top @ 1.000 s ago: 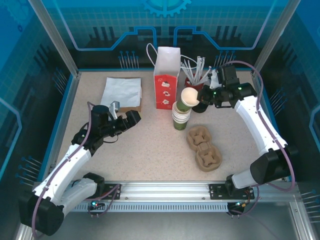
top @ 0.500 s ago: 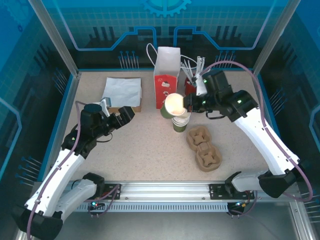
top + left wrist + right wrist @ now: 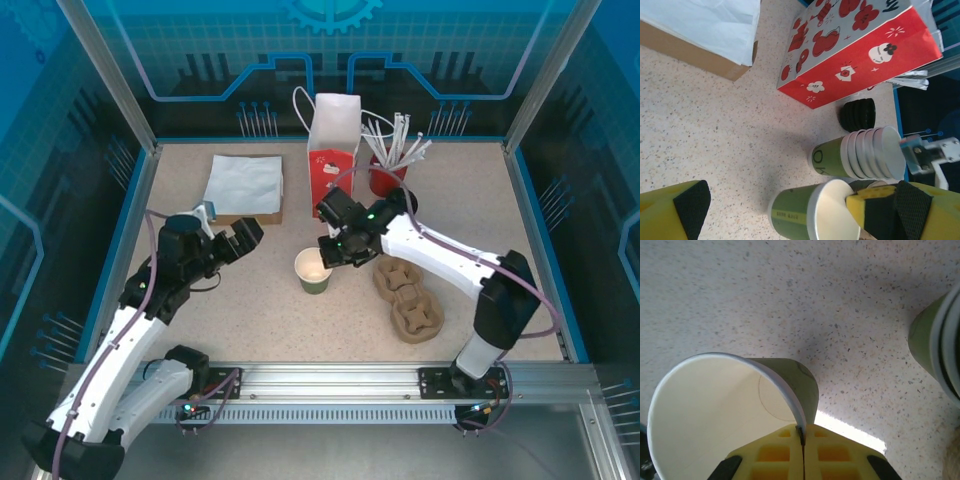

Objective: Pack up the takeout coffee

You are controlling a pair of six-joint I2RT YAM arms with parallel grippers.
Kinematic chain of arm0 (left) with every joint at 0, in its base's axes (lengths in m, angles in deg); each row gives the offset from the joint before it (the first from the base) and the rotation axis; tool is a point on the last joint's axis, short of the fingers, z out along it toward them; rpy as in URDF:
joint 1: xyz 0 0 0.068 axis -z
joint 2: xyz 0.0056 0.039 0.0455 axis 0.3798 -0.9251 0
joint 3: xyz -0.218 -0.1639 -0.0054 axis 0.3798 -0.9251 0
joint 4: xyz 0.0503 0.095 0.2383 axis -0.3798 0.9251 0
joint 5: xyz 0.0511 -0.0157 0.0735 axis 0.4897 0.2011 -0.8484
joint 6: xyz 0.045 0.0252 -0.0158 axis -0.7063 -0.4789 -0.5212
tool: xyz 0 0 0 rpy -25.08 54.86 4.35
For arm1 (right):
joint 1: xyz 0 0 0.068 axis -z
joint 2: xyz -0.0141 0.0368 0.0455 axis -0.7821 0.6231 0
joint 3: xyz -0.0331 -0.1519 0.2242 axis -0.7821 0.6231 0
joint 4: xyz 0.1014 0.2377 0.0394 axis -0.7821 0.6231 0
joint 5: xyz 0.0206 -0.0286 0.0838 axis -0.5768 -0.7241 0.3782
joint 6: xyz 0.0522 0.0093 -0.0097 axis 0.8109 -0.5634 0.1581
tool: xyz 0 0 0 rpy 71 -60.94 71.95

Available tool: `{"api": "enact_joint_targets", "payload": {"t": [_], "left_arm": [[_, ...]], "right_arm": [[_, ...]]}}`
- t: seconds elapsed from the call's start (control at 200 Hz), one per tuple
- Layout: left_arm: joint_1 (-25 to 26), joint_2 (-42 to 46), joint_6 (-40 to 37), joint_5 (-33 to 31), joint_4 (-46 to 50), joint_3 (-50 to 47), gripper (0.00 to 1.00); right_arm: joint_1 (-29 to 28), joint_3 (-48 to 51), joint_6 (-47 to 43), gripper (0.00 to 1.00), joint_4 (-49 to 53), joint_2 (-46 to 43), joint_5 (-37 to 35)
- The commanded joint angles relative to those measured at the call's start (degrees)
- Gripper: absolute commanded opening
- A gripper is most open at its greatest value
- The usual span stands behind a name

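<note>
**Top view, centre.** The right gripper, reaching in from the right side of the frame, pinches the rim of the takeout coffee cup. The cup is upright, mouth towards the camera, cream inside and green on its lower wall. It is held above the speckled table just below centre. It is below the red paper bag, apart from it. It is also left of the brown pulp cup carrier, which lies flat at centre right, near the cup but not touching it.

**Right wrist view, bottom edge.** The two yellow fingers are pressed together with only the cup wall between them, one inside the rim and one outside. The cup occupies the lower left of this frame. At the right edge is the nested stack of cups, near the single cup but separate from it.

**Left wrist view.** The stack stands between the bag, at upper right, and the single cup, at bottom centre.

**Top view, left of centre.** The left gripper is spread wide and holds nothing, well to the left of the cup.

**Top view, upper left.** White sheets lie on a brown box.

**Top view, right of the bag.** A red holder contains white stirrers
</note>
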Motion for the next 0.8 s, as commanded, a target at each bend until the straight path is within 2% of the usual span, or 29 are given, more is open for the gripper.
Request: {"api": "enact_joint_targets", "payload": {"t": [0.0, 0.105, 0.23, 0.34, 0.42, 0.655, 0.795], "left_arm": [[0.4, 0.7, 1.5, 0.1, 0.3, -1.3, 0.99], [0.4, 0.6, 1.7, 0.3, 0.3, -1.4, 0.99], [0.4, 0.6, 1.6, 0.2, 0.3, -1.4, 0.99], [0.4, 0.3, 1.3, 0.5, 0.3, -1.2, 0.99], [0.4, -0.1, 1.1, 1.6, 0.1, -1.0, 0.99], [0.4, -2.6, 0.8, 7.5, -1.9, -1.1, 0.99], [0.6, -4.2, 3.0, 11.1, -5.7, -3.1, 0.99]], "right_arm": [[-0.6, 0.3, -0.5, 0.08, -2.9, 2.8, -2.2], [-0.7, 0.2, -0.6, 0.09, -3.3, 4.6, -2.0], [-0.7, 0.4, -1.1, 0.15, -3.4, 4.2, -1.6], [-0.7, -0.5, -2.0, 0.29, -2.0, 2.1, -1.7], [-0.7, -1.8, -2.8, 0.35, -0.1, -0.2, -2.0], [0.0, -7.0, -6.0, 0.4, 7.2, -8.8, -4.0], [4.3, -8.6, -8.2, 0.44, 10.3, -13.8, -4.6]]}}
